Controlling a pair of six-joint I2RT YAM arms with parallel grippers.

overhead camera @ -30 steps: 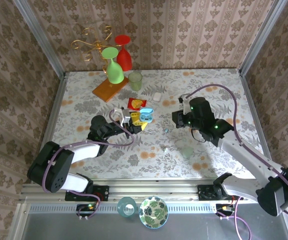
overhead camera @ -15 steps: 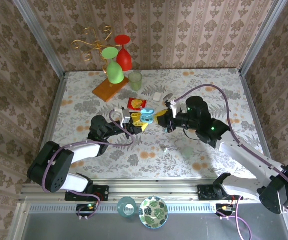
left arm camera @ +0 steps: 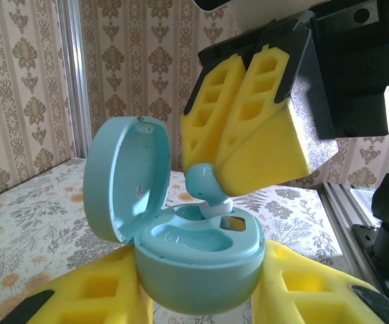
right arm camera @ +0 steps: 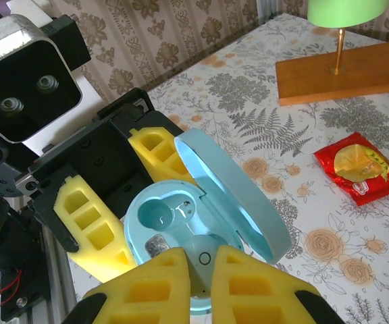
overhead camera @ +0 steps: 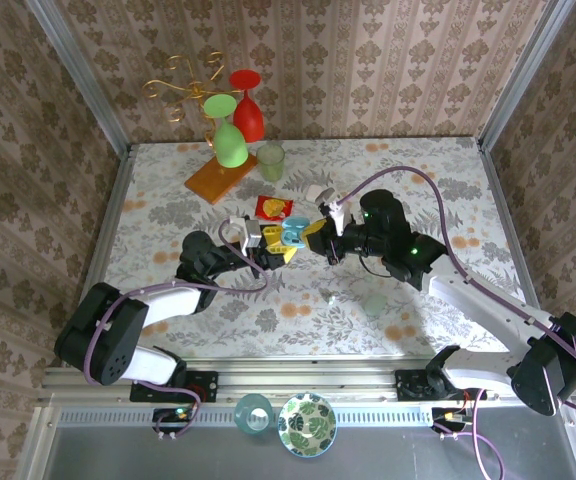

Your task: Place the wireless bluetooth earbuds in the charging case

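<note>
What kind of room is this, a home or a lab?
Probably a lab test booth dressed as a home: wallpaper panels in metal framing, a floral table, and the left arm and right arm bolted at its edge.

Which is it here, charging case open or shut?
Open. The charging case has its lid standing up off the base, and its inner sockets show from the right wrist.

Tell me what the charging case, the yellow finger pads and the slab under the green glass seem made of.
Charging case: smooth pale blue plastic, semi-gloss, soft highlights on the lid. Yellow finger pads: likely plastic or firm foam, matte, with open ribbed cells. Slab: looks like wood, orange-brown, satin sheen; grain unclear.
</note>
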